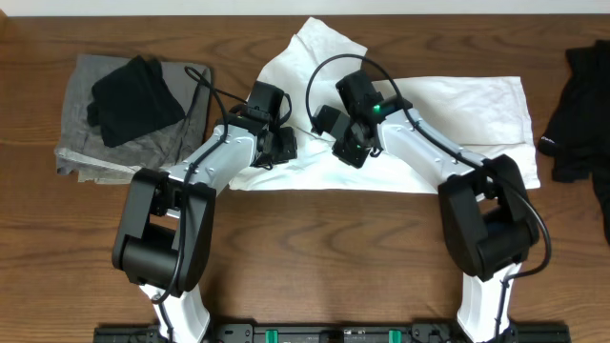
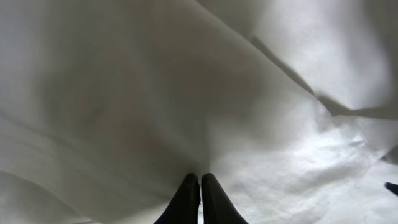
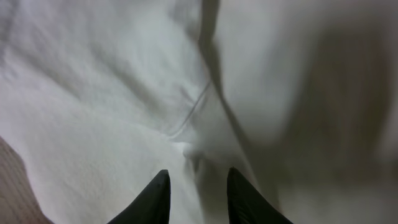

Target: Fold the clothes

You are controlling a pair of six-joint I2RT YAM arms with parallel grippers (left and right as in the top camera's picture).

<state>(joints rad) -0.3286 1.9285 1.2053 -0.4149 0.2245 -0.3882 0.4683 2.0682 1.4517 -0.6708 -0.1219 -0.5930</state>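
The white T-shirt (image 1: 457,105) lies spread across the middle of the counter (image 1: 315,248). Its long axis runs left to right, and one flap pokes toward the far edge near the centre. Both arms reach in over its left half. The left end effector (image 1: 281,145) sits at the shirt's left end and the right end effector (image 1: 348,148) just beside it toward the middle, so most of the cloth stretches away to the right of both, nearer the right arm.

In the left wrist view the left end effector (image 2: 200,186) has its jaws pressed together right at the fabric; whether any cloth is pinched between them I cannot tell. In the right wrist view the right end effector (image 3: 198,186) stands narrowly parted, holding nothing, with a creased ridge and a seam of the shirt directly ahead of the tips.

No container shows. Toward the far left corner a folded grey garment (image 1: 76,114) carries a crumpled black garment (image 1: 138,95) on top. Another dark garment (image 1: 581,105) lies at the right edge, apart from the shirt.
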